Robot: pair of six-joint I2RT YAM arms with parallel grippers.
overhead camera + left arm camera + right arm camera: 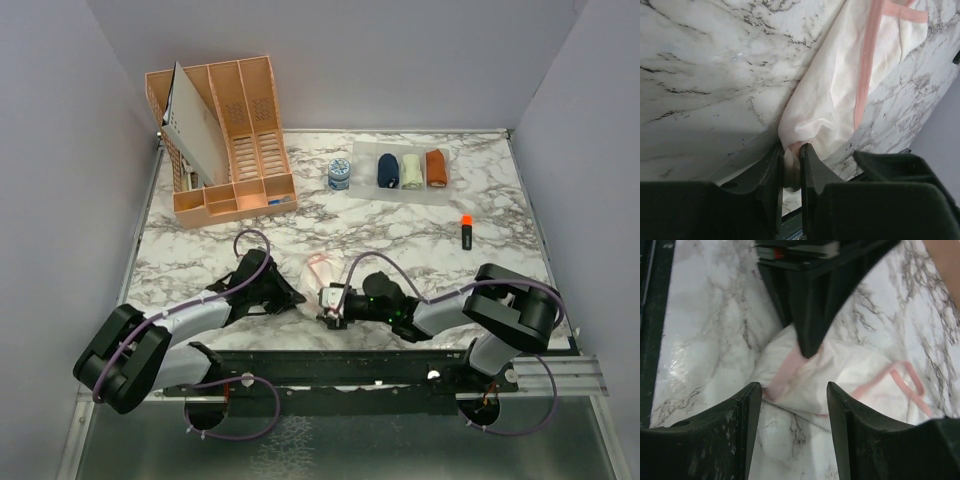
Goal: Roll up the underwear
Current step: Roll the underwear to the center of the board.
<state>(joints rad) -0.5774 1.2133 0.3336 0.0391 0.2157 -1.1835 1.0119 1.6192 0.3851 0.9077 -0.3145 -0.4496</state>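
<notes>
So far, only part of the job looks done. The navy underwear (387,170) sits at the far side of the worktop (400,235) on a clear tray (400,198). It looks like a tight little roll. It stands in a row with a cream bundle (411,171) and a rust-orange bundle (436,167).

The pink-edged underwear (318,268) is not rolled yet. It lies loose and crumpled near the middle of the worktop, on the near side, between the two arms. It probably has to be laid flat first and then rolled up.

The left pincer (791,170) is clamped on one bunched corner of the pink-edged underwear. A little bit of white cloth shows between its two fingers. The right pincer (792,405) has its fingers apart. The cloth lies just past its tips, and it is not squeezing anything.

Some things are hard to see. From above, both pincers are close together, though they can be told apart there, and they cover the near edge of the cloth. In the left wrist view, the far end of the cloth is cut off at the top of the picture. In the right wrist view, a dark finger of the left pincer hides part of the cloth, and a pink band loops off to the right. The rolls on the tray are too small to show how neatly they are wound.
</notes>
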